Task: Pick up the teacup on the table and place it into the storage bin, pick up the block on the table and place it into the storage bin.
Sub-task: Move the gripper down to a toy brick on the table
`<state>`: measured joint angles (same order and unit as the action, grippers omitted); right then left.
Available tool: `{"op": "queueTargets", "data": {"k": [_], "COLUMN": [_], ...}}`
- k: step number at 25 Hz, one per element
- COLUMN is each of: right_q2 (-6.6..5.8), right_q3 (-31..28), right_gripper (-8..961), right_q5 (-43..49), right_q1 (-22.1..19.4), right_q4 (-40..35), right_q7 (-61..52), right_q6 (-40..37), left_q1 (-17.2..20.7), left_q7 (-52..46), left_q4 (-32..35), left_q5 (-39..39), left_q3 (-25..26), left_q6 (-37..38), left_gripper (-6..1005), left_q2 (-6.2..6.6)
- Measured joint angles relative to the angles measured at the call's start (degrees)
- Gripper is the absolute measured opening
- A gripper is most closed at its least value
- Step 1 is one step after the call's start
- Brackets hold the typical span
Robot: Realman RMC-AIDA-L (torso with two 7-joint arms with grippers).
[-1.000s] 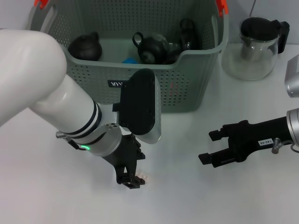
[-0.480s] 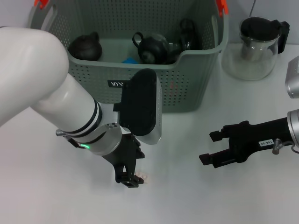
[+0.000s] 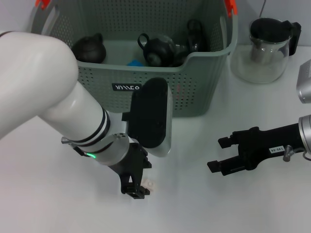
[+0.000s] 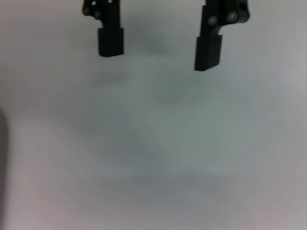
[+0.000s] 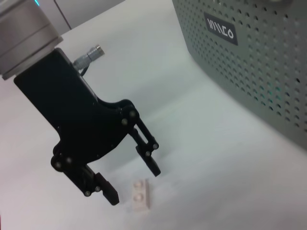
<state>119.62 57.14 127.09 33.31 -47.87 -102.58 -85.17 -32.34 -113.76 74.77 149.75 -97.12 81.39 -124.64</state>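
Over the last second the left gripper (image 3: 136,188) has slid a bit toward the lower right of the head view and now sits low over the counter (image 3: 204,208) with the small pale block (image 3: 149,185) just beside its tips, so I'd guess it's lining up the block grab, jaws partly open and holding nothing. The storage bin (image 3: 194,92) fills the upper middle with dark teapot-ish things already inside, and I can't spot a teacup on the counter. The right wrist view shows the studded block clearly, just past the open jaws, while the left wrist view misses it; the right gripper (image 3: 224,154) idles at the right, jaws open, empty.
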Motion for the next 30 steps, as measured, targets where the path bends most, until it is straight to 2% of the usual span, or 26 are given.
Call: {"op": "queueTargets", "data": {"k": [14,28,30], "right_q2": [0.00,0.00,0.00], "right_q3": [0.0,0.0,0.0], "right_gripper": [927,927,927], "right_q5": [0.0,0.0,0.0], "right_q1": [0.0,-0.1,-0.1], "right_q4": [0.2,0.2,0.2], "right_q7": [0.4,0.4,0.4], "right_q6": [0.1,0.1,0.1], "left_q1": [0.0,-0.7,-0.7], "left_q7": [0.0,-0.1,-0.1], "left_q4": [-2.2,-3.5,-3.5], "left_q5": [0.0,0.0,0.0], "left_q3": [-1.6,-2.4,-2.4], "left_q6": [-2.5,-3.0,-3.2], "left_gripper": [592,416,416], "left_q2": [-0.08,-0.08,-0.08]}}
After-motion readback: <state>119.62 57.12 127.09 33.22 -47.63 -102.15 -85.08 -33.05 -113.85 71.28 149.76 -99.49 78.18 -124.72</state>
